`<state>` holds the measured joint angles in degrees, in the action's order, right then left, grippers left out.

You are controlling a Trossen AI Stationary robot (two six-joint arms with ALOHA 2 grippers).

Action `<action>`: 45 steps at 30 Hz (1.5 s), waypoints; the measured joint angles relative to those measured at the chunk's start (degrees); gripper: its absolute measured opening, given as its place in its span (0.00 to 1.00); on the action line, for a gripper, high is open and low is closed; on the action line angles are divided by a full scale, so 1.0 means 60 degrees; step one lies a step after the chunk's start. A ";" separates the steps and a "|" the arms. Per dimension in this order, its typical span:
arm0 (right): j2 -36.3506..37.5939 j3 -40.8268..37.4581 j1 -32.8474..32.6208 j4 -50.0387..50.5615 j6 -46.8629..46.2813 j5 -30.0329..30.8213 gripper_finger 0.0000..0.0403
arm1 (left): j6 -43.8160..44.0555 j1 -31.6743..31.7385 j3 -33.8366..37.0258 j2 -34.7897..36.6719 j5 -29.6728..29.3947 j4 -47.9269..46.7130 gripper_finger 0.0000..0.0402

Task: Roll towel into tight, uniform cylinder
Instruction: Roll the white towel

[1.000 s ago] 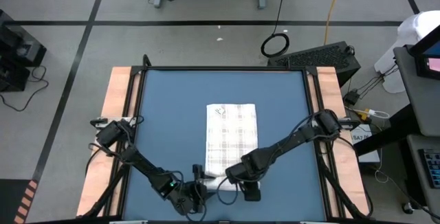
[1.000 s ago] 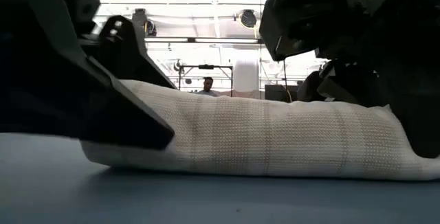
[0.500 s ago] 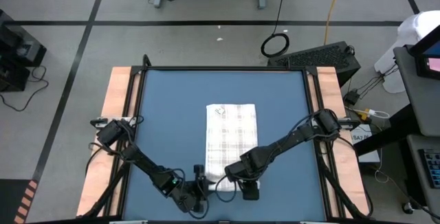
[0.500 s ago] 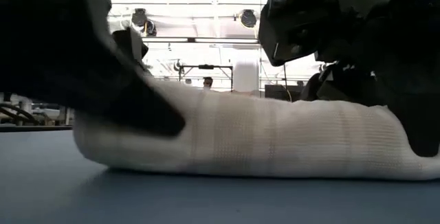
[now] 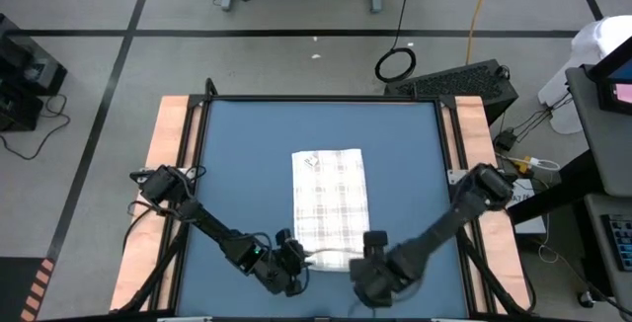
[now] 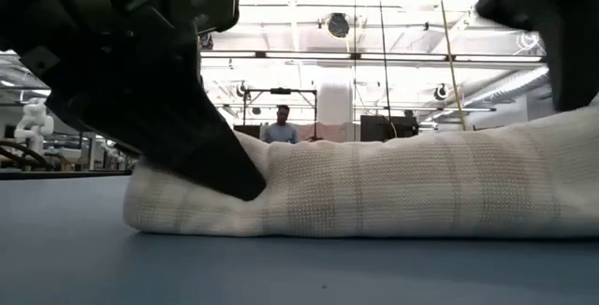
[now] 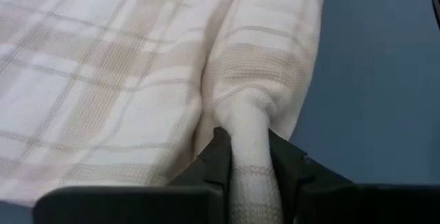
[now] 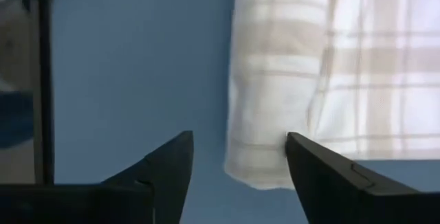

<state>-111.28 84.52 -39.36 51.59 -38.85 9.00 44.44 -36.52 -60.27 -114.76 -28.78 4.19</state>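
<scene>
My left gripper [image 7: 251, 165] pinched the rolled near edge of the towel [image 5: 329, 199], mid-mat [image 5: 237, 154]; my right gripper [image 8: 237, 162] stood open, empty, beside the roll's end. Soft and limp, it looked best gripped at both ends.

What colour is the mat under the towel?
Blue. The mat shows best in the high view, with the white checked towel lying on it.

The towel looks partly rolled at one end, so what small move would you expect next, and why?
Probably the right gripper closes on the roll's free end: its fingers stand open around nothing, while the left gripper already pinches the other end of the towel.
</scene>
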 joint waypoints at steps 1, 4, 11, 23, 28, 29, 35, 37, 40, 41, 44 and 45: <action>-0.0020 0.0018 -0.0221 -0.0046 -0.0116 0.0436 0.56 | 0.0028 0.0027 0.0000 0.0000 0.0011 0.0001 0.14; -0.0186 0.0030 -0.0770 -0.0032 -0.0751 0.1831 0.58 | 0.0053 0.0097 0.0007 -0.0004 0.0048 0.0024 0.15; -0.0820 0.0029 -0.1226 -0.0063 -0.0902 0.3406 0.58 | 0.0370 0.0111 0.0015 -0.0018 0.0130 -0.0050 0.15; -0.1470 0.0032 -0.0362 -0.0034 -0.0833 0.3033 0.57 | 0.0006 0.0111 0.0029 -0.0040 0.0169 -0.0047 0.16; -0.1643 0.0068 0.0061 -0.0093 -0.0497 0.1876 0.57 | -0.0574 0.0111 0.0039 0.0014 0.0110 0.0064 0.19; -0.1666 0.0075 0.0140 -0.0122 -0.0402 0.1663 0.57 | -0.0725 0.0111 0.0044 0.0065 0.0110 0.0062 0.21; -0.1621 0.0075 0.0613 -0.0142 0.0100 0.0849 0.46 | -0.1669 -0.0126 0.0084 0.0715 -0.0215 -0.0081 0.40; -0.1574 0.0068 0.0782 -0.0203 0.0349 0.0545 0.40 | -0.2092 -0.0321 0.0084 0.0969 -0.0449 0.0028 0.47; -0.1566 0.0059 0.1069 -0.0286 0.0837 -0.0091 0.32 | -0.2734 -0.0655 0.0069 0.1139 -0.1070 0.0229 0.54; -0.1566 0.0057 0.1173 -0.0293 0.0927 -0.0319 0.30 | -0.3002 -0.0777 0.0069 0.1140 -0.1287 0.0311 0.56; -0.1566 0.0057 0.1472 -0.0346 0.1136 -0.0902 0.24 | -0.3592 -0.1126 0.0068 0.1134 -0.1863 0.0692 0.61; -0.1566 0.0057 0.1559 -0.0356 0.1249 -0.1075 0.23 | -0.3693 -0.1199 0.0062 0.1085 -0.1979 0.0853 0.62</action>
<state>-120.68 84.86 -30.00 49.45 -31.35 2.54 22.28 -43.72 -59.90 -108.25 -40.65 9.31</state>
